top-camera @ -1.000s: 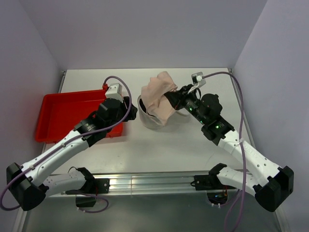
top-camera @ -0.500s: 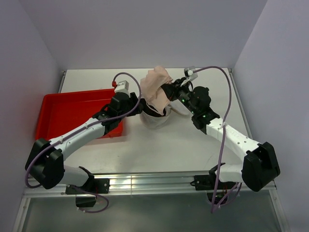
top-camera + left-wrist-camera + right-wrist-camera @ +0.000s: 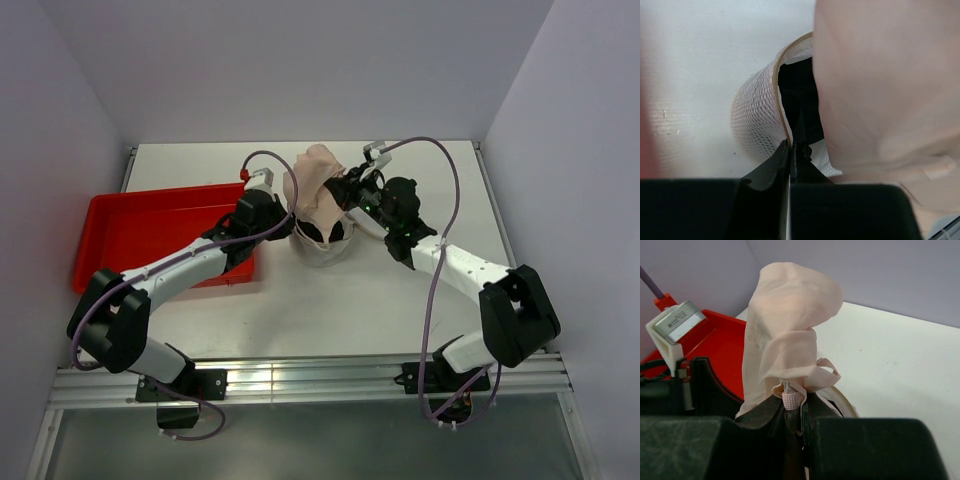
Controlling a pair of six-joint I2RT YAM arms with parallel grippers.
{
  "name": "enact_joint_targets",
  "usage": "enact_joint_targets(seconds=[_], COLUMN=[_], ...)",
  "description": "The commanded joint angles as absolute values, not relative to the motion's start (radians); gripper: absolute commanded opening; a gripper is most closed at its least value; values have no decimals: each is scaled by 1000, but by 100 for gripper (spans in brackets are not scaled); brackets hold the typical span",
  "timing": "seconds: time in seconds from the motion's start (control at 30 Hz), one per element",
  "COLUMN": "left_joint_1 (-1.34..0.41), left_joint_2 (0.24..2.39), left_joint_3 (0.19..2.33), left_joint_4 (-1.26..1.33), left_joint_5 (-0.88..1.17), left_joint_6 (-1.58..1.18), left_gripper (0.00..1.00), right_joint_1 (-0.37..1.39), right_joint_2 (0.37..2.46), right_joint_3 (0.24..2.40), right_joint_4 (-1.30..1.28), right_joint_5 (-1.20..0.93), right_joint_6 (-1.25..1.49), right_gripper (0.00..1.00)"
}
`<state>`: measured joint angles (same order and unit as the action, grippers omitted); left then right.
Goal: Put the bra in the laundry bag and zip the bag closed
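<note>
Your white desk [image 3: 420,300] carries the red tray [image 3: 130,235] on the left and, near the tray's right end, the laundry bag [image 3: 322,252], standing with its mouth open (the inside looks dark). The bra [image 3: 315,185] hangs bunched over that mouth. Your right gripper [image 3: 792,407] is clamped on the bra's fabric, and your left gripper [image 3: 790,147] is pinched onto the bag's tan rim.
</note>
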<state>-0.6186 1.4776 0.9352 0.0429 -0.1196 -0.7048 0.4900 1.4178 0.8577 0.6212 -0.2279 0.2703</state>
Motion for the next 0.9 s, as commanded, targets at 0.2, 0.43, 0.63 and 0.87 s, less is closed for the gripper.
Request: enact_joint_targets(seconds=[0.2,0.43,0.63,0.87], left_joint_1=[-615,-614,-606,-601], left_joint_2=[1474,1463,1447,1440], left_joint_3=[950,962,977,989], left_joint_4=[94,80,78,72], left_joint_5=[-91,-90,-87,-74], left_joint_6=[-703,-693,-693,-693], left_gripper=[0,0,0,0], right_joint_1=[483,499,572,600], right_joint_2=[1454,1457,1436,1326], right_joint_3=[888,805,687,600], right_joint_4=[756,894,942,904], right_joint_5=[-141,-31,-23,-2], right_joint_6=[138,94,104,75], right_gripper=[0,0,0,0])
